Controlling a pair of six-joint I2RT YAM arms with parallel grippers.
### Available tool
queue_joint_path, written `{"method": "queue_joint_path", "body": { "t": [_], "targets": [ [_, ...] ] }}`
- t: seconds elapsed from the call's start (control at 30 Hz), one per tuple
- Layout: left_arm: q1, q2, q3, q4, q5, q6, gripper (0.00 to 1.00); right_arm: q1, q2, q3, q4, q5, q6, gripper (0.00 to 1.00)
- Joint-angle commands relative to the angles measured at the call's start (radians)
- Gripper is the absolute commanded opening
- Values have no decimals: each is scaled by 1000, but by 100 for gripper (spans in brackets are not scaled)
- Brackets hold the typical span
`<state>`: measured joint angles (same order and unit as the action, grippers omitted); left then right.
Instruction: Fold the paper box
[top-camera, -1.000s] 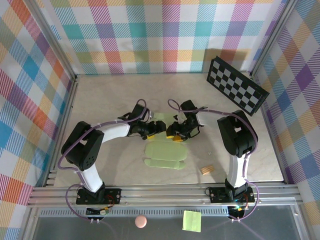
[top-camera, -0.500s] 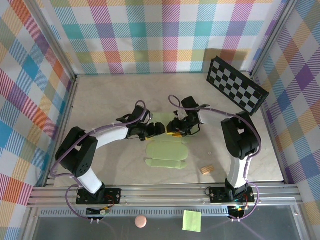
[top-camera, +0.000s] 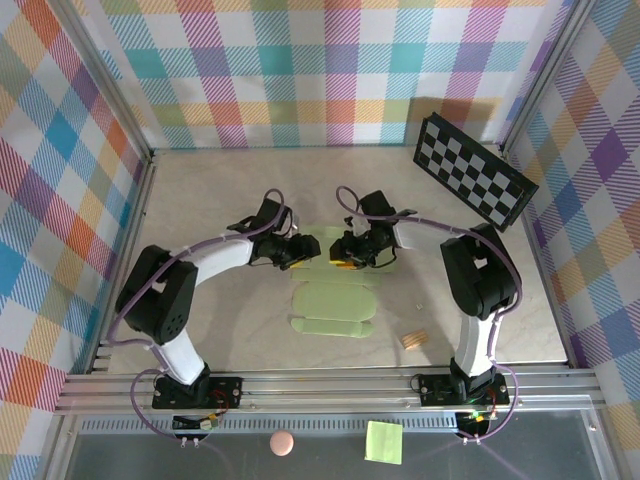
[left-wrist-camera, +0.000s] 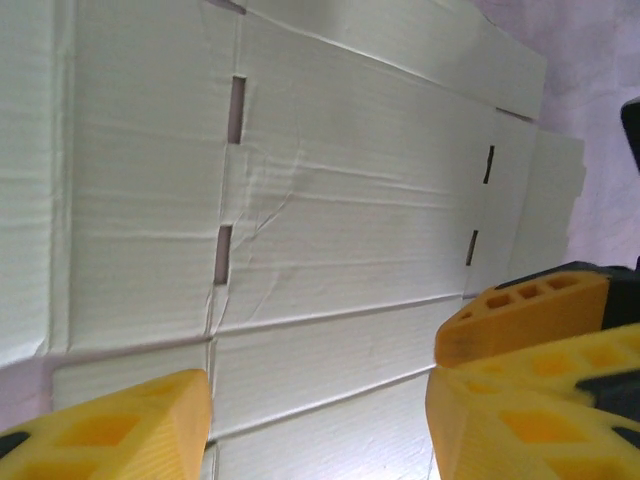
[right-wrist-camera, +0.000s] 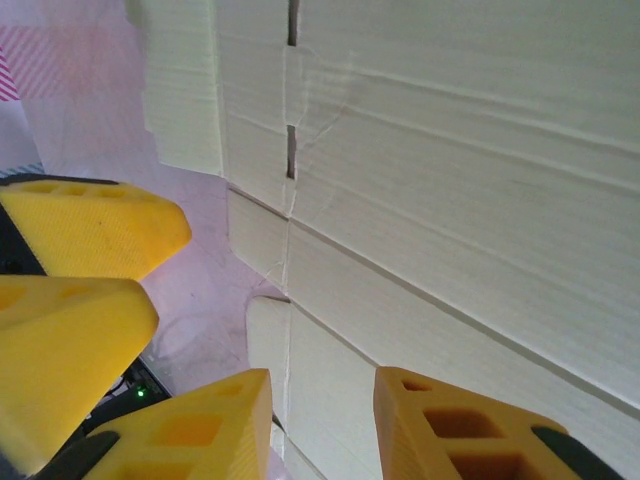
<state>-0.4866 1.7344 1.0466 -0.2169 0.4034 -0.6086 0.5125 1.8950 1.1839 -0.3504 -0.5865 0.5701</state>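
The paper box (top-camera: 332, 310) is lying flat mid-counter (top-camera: 220, 190). The left gripper (top-camera: 305, 250) and right gripper (top-camera: 342, 258) are meeting at its far edge, the 2 pairs of jaws parted, grasping nothing.

Seen from above, the left gripper (top-camera: 305, 251) and right gripper (top-camera: 342, 258) cover the far part of the paper box (top-camera: 332, 300), and their fingertips are too small to read there. In both wrist views the card runs off the frame edges. A pale speck (top-camera: 418, 303) is too small to name.
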Motion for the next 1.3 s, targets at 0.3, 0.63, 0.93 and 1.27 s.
{"method": "queue_joint_path", "body": {
  "t": [0.3, 0.63, 0.93, 1.27],
  "targets": [
    [79, 155, 84, -9, 56, 41, 54, 12, 67, -27, 9, 18, -9, 32],
    [107, 81, -25, 11, 58, 34, 54, 12, 113, 45, -27, -8, -57, 32],
    [121, 26, -19, -19, 53, 35, 55, 23, 50, 51, -68, -12, -56, 32],
    [121, -58, -16, -45, 42, 20, 60, 77, 46, 68, -94, 32, -30, 33]
  ]
}}
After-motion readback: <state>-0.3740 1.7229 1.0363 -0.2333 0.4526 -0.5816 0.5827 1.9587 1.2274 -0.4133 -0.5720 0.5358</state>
